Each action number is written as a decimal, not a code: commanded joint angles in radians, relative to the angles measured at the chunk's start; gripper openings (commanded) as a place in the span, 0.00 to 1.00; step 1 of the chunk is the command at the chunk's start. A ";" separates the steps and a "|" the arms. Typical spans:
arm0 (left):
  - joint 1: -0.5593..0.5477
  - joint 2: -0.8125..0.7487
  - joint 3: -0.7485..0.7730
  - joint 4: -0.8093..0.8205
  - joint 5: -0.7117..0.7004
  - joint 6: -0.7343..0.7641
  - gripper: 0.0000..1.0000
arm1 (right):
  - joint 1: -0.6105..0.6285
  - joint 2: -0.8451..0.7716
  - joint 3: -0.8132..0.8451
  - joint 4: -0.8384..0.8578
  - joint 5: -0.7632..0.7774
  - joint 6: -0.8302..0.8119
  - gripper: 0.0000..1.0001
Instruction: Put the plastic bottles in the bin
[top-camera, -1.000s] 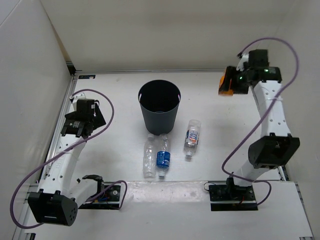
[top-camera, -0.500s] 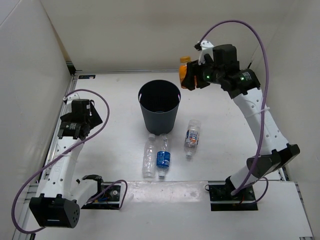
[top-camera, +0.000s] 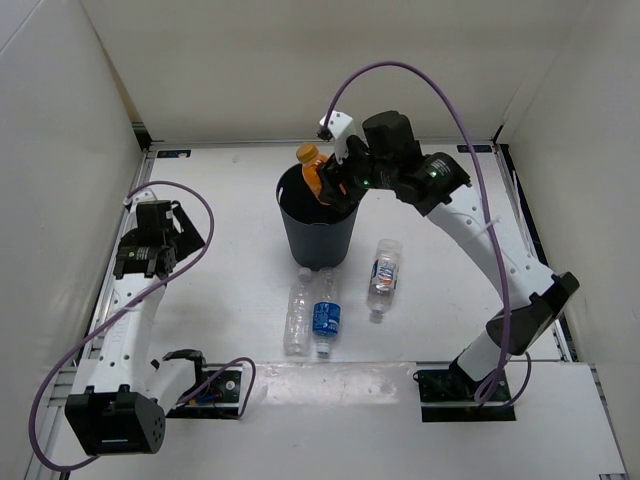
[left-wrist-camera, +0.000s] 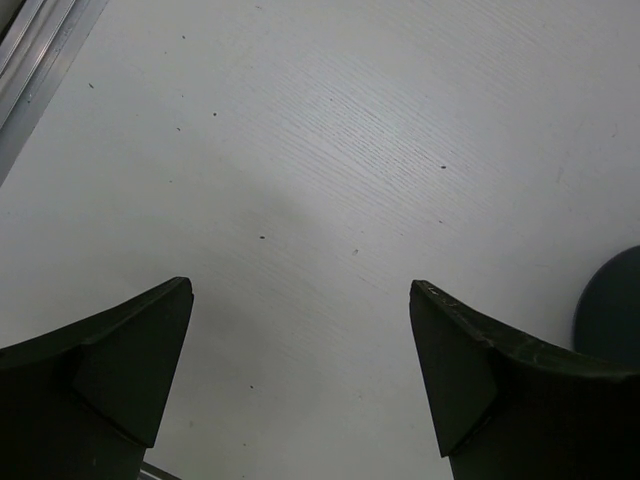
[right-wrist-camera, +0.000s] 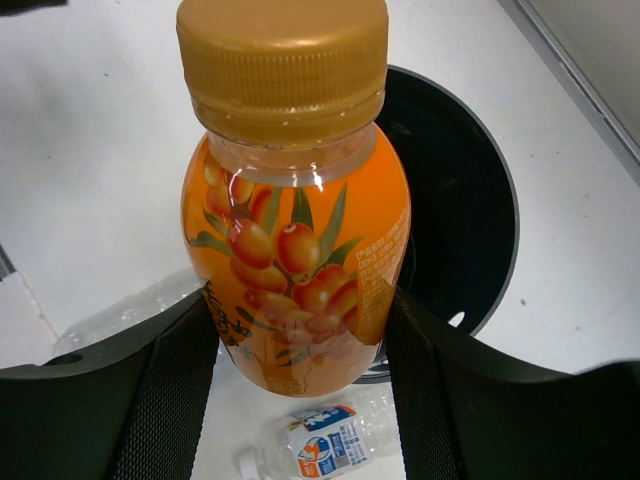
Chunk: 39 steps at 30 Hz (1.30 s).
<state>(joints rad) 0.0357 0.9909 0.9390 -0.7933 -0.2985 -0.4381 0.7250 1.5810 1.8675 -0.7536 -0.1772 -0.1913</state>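
Note:
My right gripper (top-camera: 330, 182) is shut on the orange bottle (top-camera: 313, 170) and holds it over the rim of the dark bin (top-camera: 318, 236). In the right wrist view the orange bottle (right-wrist-camera: 295, 230) sits between my fingers (right-wrist-camera: 175, 390), with the bin (right-wrist-camera: 460, 200) behind it. On the table lie the plain clear bottle (top-camera: 298, 315), the blue-label bottle (top-camera: 326, 314) and the white-blue label bottle (top-camera: 383, 270), which also shows in the right wrist view (right-wrist-camera: 320, 450). My left gripper (top-camera: 140, 262) is open and empty, far left of the bin; between its fingers (left-wrist-camera: 300, 370) is bare table.
White walls enclose the table on the left, back and right. A metal rail (left-wrist-camera: 40, 70) runs along the left edge. Purple cables loop above both arms.
My right arm has swung left from the back right corner, carrying the orange bottle to above the bin. The left arm has barely moved.

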 joint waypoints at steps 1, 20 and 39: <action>0.001 -0.034 -0.006 0.016 0.030 0.012 1.00 | 0.001 0.010 -0.010 0.060 0.042 -0.050 0.00; 0.004 -0.032 -0.009 0.005 0.067 0.016 1.00 | -0.048 -0.003 -0.018 0.106 0.053 -0.020 0.90; 0.003 -0.054 -0.039 0.005 0.079 0.004 1.00 | -0.334 -0.047 -0.187 0.188 0.118 0.312 0.90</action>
<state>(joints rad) 0.0357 0.9634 0.9115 -0.7929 -0.2371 -0.4271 0.4549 1.5753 1.7382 -0.5812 0.0578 -0.0174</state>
